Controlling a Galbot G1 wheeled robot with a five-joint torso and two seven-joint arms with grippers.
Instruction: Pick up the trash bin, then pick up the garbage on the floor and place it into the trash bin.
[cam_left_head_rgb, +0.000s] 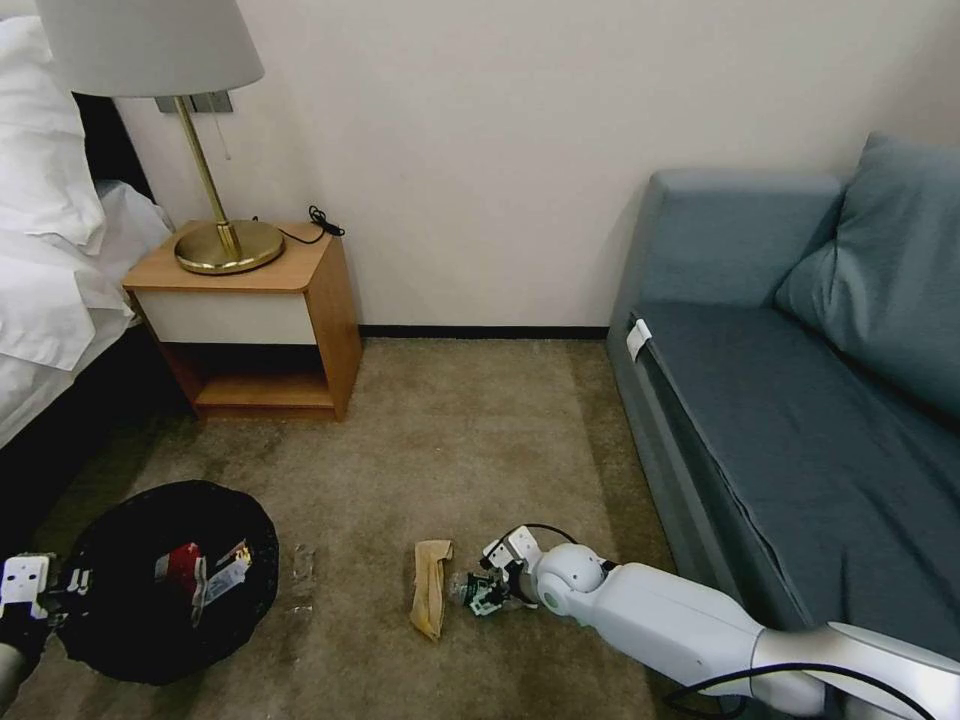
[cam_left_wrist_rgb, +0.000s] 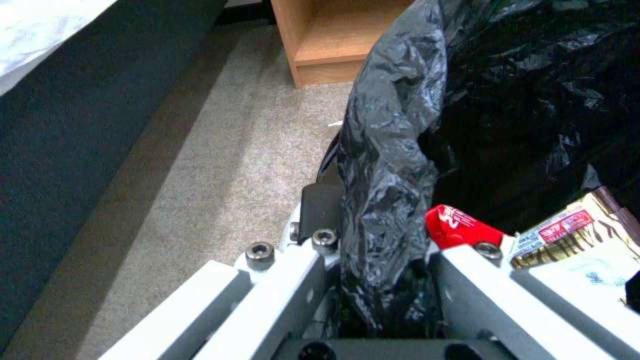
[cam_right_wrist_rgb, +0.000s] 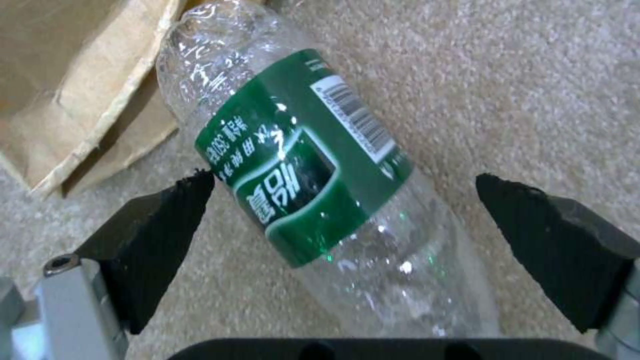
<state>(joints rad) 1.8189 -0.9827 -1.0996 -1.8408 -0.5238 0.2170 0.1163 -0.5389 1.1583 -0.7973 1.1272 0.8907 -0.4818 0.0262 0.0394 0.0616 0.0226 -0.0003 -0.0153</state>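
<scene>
Beige carpet (cam_left_head_rgb: 450, 440) covers the floor of a bedroom corner, and nearest the robot its two arms reach low over it. At the left, the left hand (cam_left_wrist_rgb: 383, 280) is clamped on the black liner at the rim of the trash bin (cam_left_head_rgb: 130, 640), which looks held just beside the robot. Inside lie a red snack bag (cam_left_head_rgb: 182, 566) and a yellow-brown snack wrapper (cam_left_head_rgb: 228, 574), so that part of the garbage looks dealt with. At the right, the right hand (cam_right_wrist_rgb: 347, 220) is down at the carpet with its pads spread apart on either side of a clear green-labelled bottle (cam_right_wrist_rgb: 307, 165), one pad just touching the label, the other well off; no grip yet. Just beside the bottle lies a tan paper wrapper (cam_left_head_rgb: 431, 585), also on the floor. By this reckoning the bin is picked up, two pieces are in, and the bottle, the paper wrapper and a clear plastic piece by the bin remain. Farther off stand a wooden nightstand (cam_left_head_rgb: 255, 310) with a brass lamp (cam_left_head_rgb: 215, 235), a bed (cam_left_head_rgb: 50, 230), and a blue-grey sofa (cam_left_head_rgb: 800, 400).
</scene>
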